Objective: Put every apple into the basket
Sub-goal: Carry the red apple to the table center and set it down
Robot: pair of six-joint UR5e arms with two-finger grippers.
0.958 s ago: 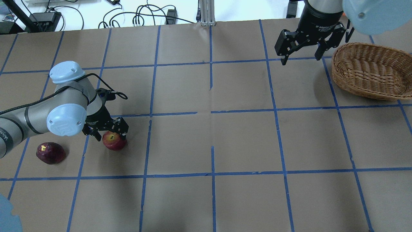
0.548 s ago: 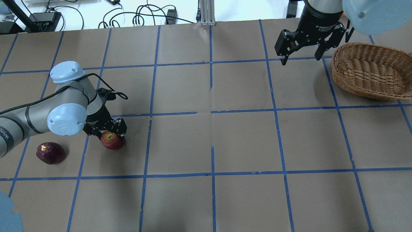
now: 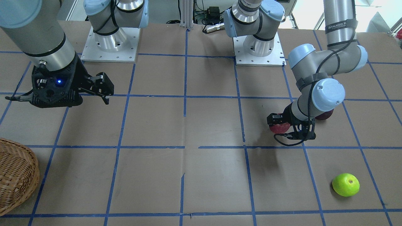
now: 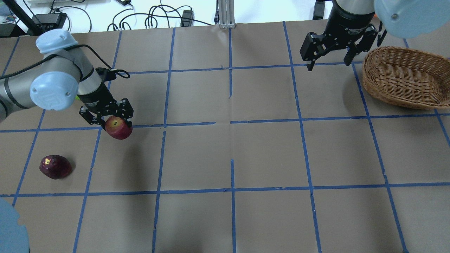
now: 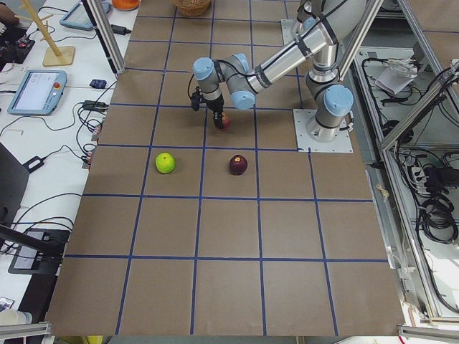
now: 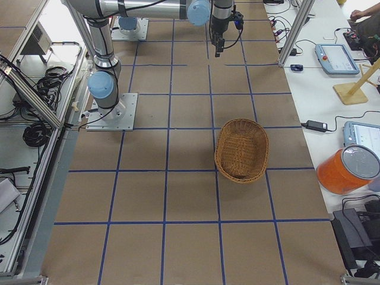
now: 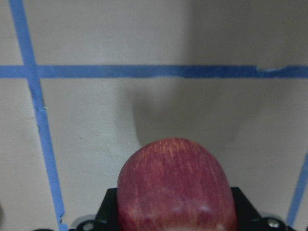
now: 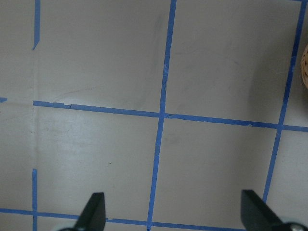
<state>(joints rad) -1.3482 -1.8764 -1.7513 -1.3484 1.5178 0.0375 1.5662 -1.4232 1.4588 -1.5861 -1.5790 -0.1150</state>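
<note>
The left claw (image 4: 115, 123) is clamped on the red apple (image 4: 119, 129) and has just lifted it clear of the bench (image 4: 267, 154). In the left wrist view the apple fills the bottom centre, with its shadow lying apart on the paper above it. That suggests the pick is done and the carry to the basket (image 4: 397, 100) can begin. The basket sits at the far upper right of the overhead view, a long way across, and looks empty.

Half a second ago the claw and apple were lower in the overhead frame, inside the square below the blue tape line, with the apple on or just off the paper. Now they sit on that line, and the arm's elbow has swung toward the upper left.

The maroon apple (image 4: 55, 167) has not moved from the lower left. The green apple (image 3: 345, 185) lies at the lower right of the front view. The right claw (image 4: 328, 65) has stayed put, fingers apart and holding nothing, just left of the basket.
</note>
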